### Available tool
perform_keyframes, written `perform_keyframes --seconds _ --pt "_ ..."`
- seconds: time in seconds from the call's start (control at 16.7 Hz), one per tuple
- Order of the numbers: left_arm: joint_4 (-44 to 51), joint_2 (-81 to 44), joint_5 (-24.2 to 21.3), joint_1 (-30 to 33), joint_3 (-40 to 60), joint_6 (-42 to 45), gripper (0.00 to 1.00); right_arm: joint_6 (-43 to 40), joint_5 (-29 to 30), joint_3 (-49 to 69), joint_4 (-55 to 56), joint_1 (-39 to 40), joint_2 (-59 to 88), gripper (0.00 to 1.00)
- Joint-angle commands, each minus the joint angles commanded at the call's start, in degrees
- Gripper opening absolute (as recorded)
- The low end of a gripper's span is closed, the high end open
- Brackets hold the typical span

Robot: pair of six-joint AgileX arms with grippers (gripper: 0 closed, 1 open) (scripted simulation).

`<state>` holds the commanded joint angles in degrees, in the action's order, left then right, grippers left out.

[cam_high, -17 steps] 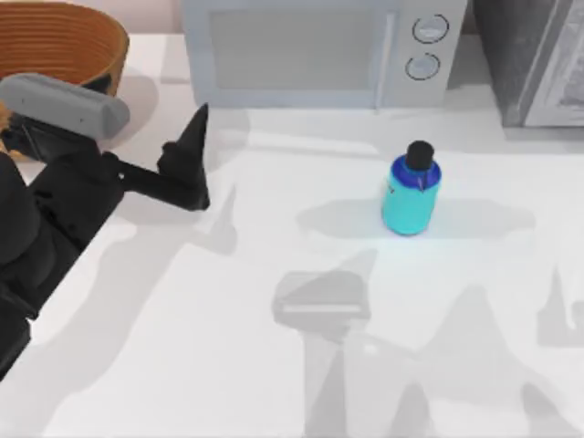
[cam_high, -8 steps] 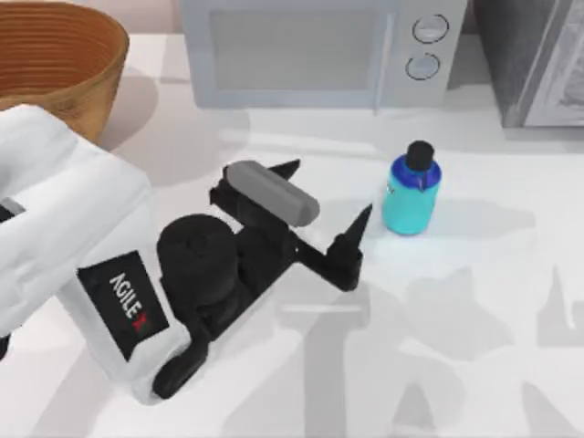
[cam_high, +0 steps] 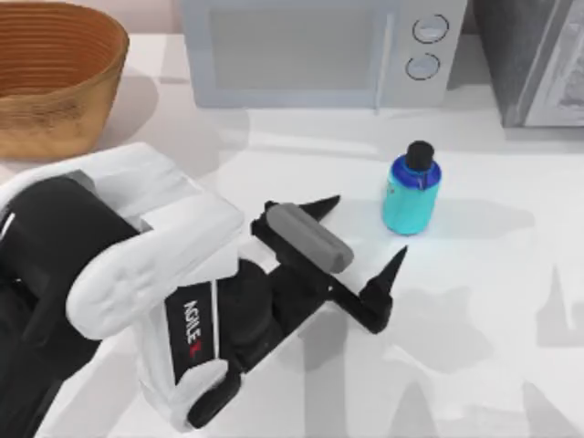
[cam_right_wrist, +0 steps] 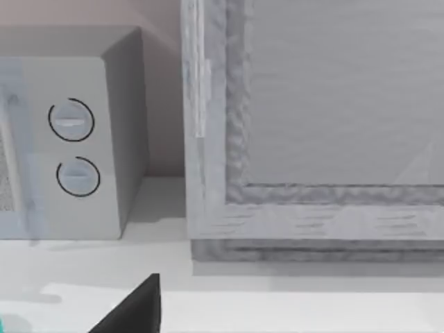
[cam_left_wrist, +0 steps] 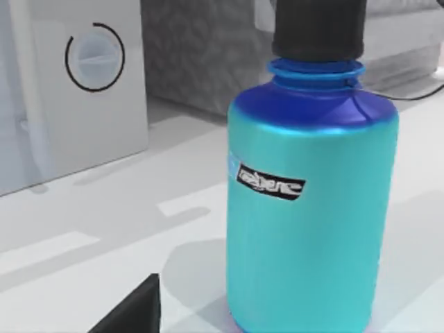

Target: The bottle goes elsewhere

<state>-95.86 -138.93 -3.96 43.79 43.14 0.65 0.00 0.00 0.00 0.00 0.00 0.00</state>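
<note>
The bottle (cam_high: 411,196) stands upright right of the table's middle, with a turquoise body, blue shoulder and black cap. My left gripper (cam_high: 363,230) is open just left of it and nearer the front. One fingertip (cam_high: 327,202) points at the bottle's left side and the other (cam_high: 395,262) lies just in front of it. Neither touches the bottle. In the left wrist view the bottle (cam_left_wrist: 312,208) looms close, with one dark fingertip (cam_left_wrist: 132,313) at the edge. A dark bit of my right gripper (cam_right_wrist: 135,309) shows in the right wrist view.
A woven basket (cam_high: 55,82) sits at the back left. A microwave (cam_high: 310,46) stands at the back centre, just behind the bottle. A grey cabinet (cam_high: 538,55) fills the back right corner. The white table (cam_high: 493,301) is bare right of and in front of the bottle.
My left arm has swept from the left side of the table rightward and forward, bringing its open gripper up to the bottle. The bottle has not moved.
</note>
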Motion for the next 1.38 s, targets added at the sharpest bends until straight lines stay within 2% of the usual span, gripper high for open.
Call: perform_keyframes --seconds 0.3,0.84,1.2,1.38 --pt "0.8 -0.1 0.0 -0.2 0.7 0.0 1.0 0.0 0.0 0.0 0.0 0.0 0.0 1.0" --pt "16.6 -6.3 0.6 0.7 23.1 -0.1 1.0 0.0 0.0 0.0 0.0 0.0 0.0 1.0" --pt "19.2 -6.9 0.7 0.8 26.1 -0.1 1.0 0.0 0.0 0.0 0.0 0.0 0.0 1.0" --pt "19.2 -6.9 0.7 0.8 26.1 -0.1 0.77 0.0 0.0 0.0 0.0 0.0 0.0 1.0"
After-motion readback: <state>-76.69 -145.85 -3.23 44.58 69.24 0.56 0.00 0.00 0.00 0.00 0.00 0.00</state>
